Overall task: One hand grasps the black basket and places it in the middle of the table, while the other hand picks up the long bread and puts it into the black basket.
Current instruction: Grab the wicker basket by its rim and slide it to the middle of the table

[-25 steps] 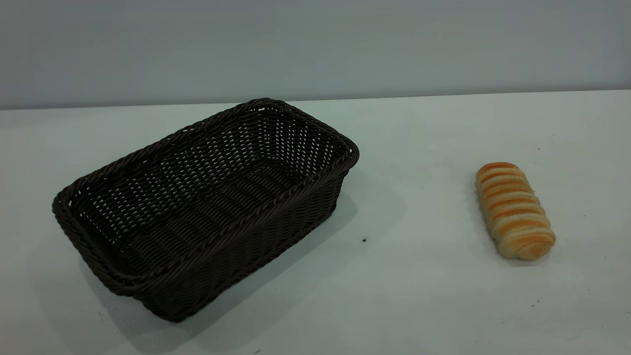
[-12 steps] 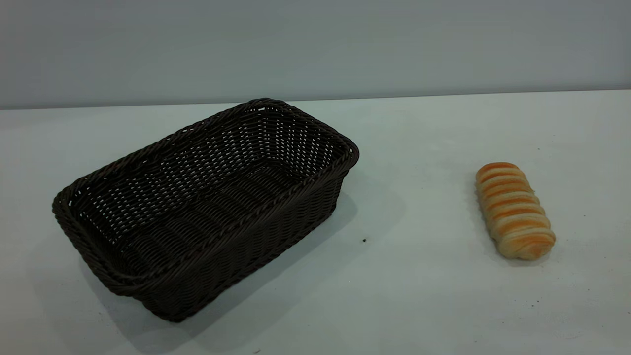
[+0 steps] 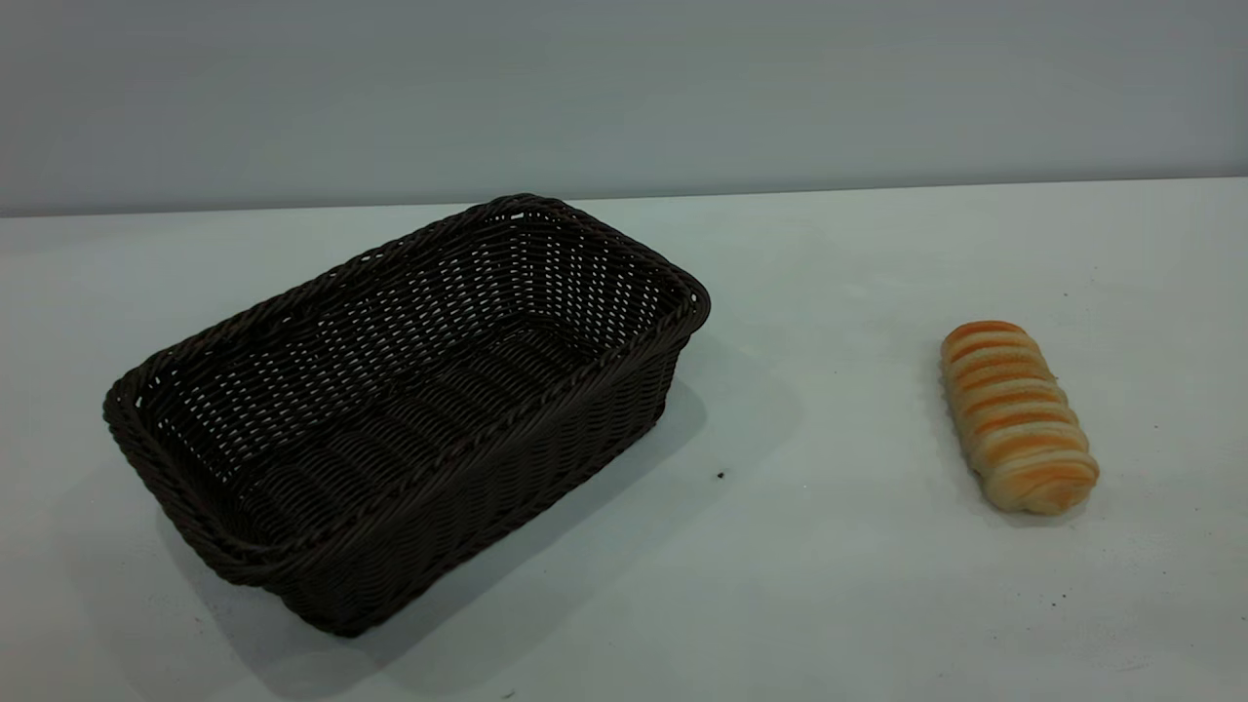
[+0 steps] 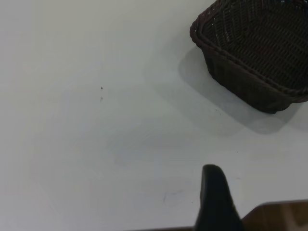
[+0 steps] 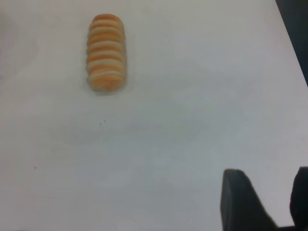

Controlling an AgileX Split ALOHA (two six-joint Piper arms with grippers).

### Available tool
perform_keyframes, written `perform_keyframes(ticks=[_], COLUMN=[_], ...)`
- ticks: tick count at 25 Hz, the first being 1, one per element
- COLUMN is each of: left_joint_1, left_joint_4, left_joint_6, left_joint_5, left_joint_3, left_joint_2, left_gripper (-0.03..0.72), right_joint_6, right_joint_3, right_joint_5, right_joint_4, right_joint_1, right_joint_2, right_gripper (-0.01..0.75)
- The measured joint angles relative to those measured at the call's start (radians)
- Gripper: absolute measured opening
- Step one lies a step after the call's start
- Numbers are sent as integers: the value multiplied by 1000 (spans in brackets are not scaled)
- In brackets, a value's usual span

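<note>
Though both in view, left gripper point(image 4: 215, 202) (one finger), black basket point(image 4: 260, 53) cropped.

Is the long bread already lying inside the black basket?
No, the long bread lies on the bare table well to the right of the empty black basket.

A bare test room, lab-like: a plain white surface point(image 3: 838, 604) against a blank grey wall point(image 3: 624, 88), nothing homely around.
</note>
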Motion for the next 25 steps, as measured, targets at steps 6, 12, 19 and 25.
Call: perform_keyframes(ticks=[6,12,19,25], left_joint_1=[0,0,0,0], left_joint_4=[0,-8,-22,-23], left_joint_6=[1,0,1,11], left_joint_5=[0,-68,-174,-184], left_joint_3=[0,-70,-147,-159], left_joint_2=[0,0,49,320], left_gripper=[529,529,529,529], right_joint_6=[0,-15,-66,-190], right_joint_3=[0,-49,-102,-163], right_joint_5=[0,3,-63,-105], right_joint_4=[6,50,157,292], right_joint_1=[0,0,0,0], right_joint_2=[0,0,36,222], right_gripper=[239,271,355,435])
